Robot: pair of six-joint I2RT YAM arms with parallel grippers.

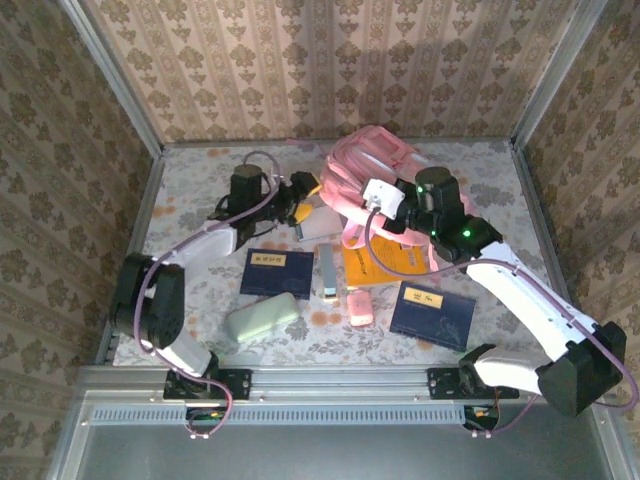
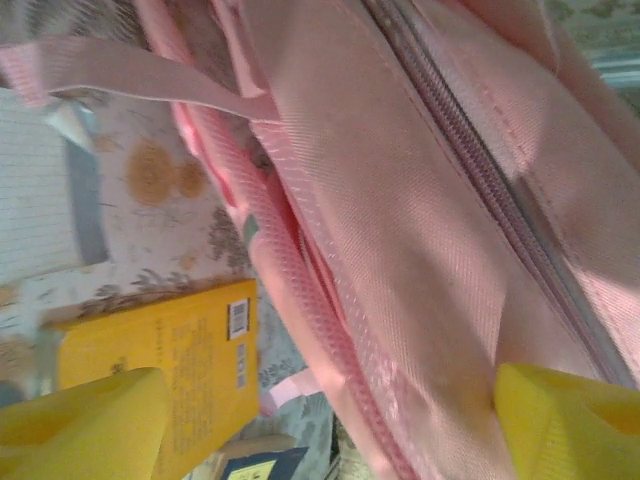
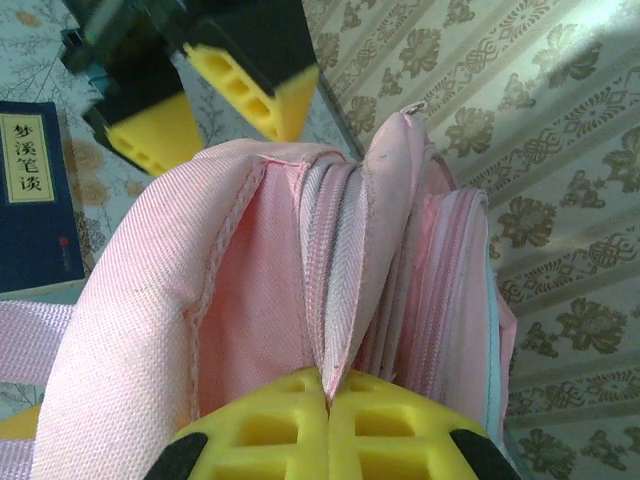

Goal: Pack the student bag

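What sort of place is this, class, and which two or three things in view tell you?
Probably a robot test cell, not a classroom: wallpapered panels box in the table, the left arm and right arm are bolted to its near edge, and the student bag lies near books.

One bag (image 1: 375,155) — two navy books (image 1: 277,272)

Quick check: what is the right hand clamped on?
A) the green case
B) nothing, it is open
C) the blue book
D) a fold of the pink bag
D: in the right wrist view the right hand is shut, with a zip-edged fold of the bag pinched between its fingers.
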